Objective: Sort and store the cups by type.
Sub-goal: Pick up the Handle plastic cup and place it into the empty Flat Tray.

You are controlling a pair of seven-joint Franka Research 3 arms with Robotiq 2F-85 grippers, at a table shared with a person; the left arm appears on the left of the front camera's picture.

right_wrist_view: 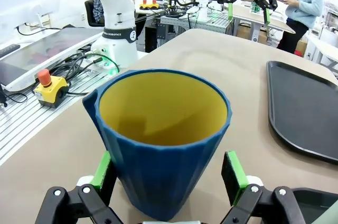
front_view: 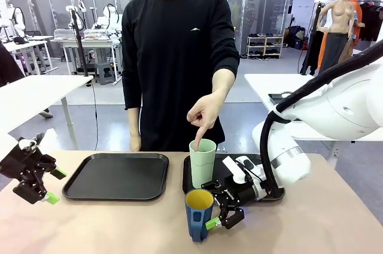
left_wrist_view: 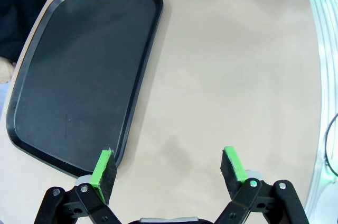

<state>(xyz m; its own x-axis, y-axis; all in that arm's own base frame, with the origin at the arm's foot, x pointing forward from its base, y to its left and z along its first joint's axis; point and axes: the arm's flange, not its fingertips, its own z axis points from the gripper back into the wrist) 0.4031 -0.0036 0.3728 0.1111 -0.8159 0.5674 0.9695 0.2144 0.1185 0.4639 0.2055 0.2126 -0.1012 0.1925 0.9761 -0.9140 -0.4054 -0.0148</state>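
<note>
Right gripper (front_view: 220, 215) with jaws apart straddles the short dark-blue ribbed mug with yellow inside (front_view: 198, 214) near the table's front edge, close squarely and low before lifting; tall mint-green plastic tumbler (front_view: 203, 163) stands on the right black tray (front_view: 190, 183); left gripper (front_view: 52, 186) spread, idle

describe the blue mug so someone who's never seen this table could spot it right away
Start at the tan table and find the right-hand black tray, where a person's hand points into a tall mint-green tumbler. On the bare tabletop in front of that tray stands the dark-blue mug, between the right gripper's open fingers. Unlike the tumbler, it is shorter, ribbed, yellow inside, with a handle.
</note>
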